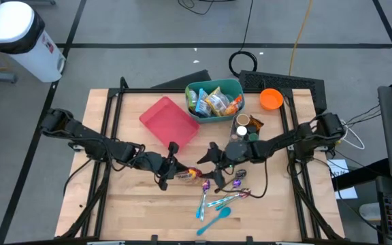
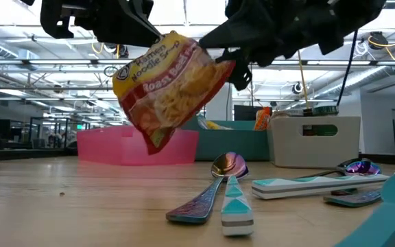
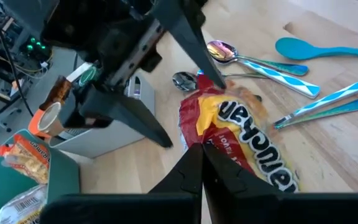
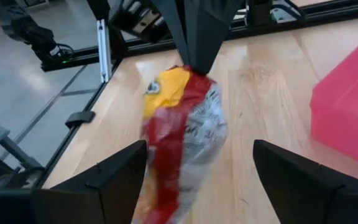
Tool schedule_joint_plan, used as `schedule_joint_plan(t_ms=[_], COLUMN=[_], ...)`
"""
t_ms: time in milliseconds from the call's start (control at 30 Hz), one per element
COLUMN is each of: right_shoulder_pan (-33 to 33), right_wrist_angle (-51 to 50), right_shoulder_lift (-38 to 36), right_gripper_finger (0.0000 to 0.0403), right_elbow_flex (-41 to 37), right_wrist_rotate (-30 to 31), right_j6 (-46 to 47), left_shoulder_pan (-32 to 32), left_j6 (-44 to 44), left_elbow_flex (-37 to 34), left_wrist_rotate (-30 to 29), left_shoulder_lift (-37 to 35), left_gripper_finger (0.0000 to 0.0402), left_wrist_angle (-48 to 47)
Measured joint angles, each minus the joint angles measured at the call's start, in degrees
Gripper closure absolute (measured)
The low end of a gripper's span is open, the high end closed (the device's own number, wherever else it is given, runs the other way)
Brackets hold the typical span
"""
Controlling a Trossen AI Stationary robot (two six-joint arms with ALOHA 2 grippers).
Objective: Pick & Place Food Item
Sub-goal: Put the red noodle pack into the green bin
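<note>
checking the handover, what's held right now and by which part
The left gripper is shut on the ramen packet, pinching its top edge. The right gripper is open around it, holding nothing.

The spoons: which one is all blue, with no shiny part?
The blue spoon, lying nearest the table's front edge. The others have shiny rainbow metal bowls with patterned handles.
</note>
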Motion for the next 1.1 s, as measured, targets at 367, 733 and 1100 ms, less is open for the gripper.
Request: schedule_joint_plan(t_ms=[367, 733, 1100], right_shoulder_pan=[0.0, 0.0, -0.2], right_wrist_angle=[0.3, -0.6, -5.6], right_shoulder_lift=[0.5, 0.6, -4.8], right_gripper_finger=[0.0221, 0.0393, 0.0400], right_elbow_flex=[0.9, 0.9, 0.9], right_wrist_rotate=[0.2, 0.0, 0.0], right_j6=[0.0, -1.6, -3.4], left_shoulder_pan=[0.0, 0.0, -0.9], left_j6=[0.0, -1.9, -5.4], left_elbow_flex=[0.0, 0.0, 0.0], left_wrist_rotate=[0.0, -0.1, -14.7], left_shoulder_lift=[0.0, 0.0, -1.1], left_gripper_finger=[0.0398, 0.0391, 0.0350], left_wrist_angle=[-0.2, 1.0, 5.8])
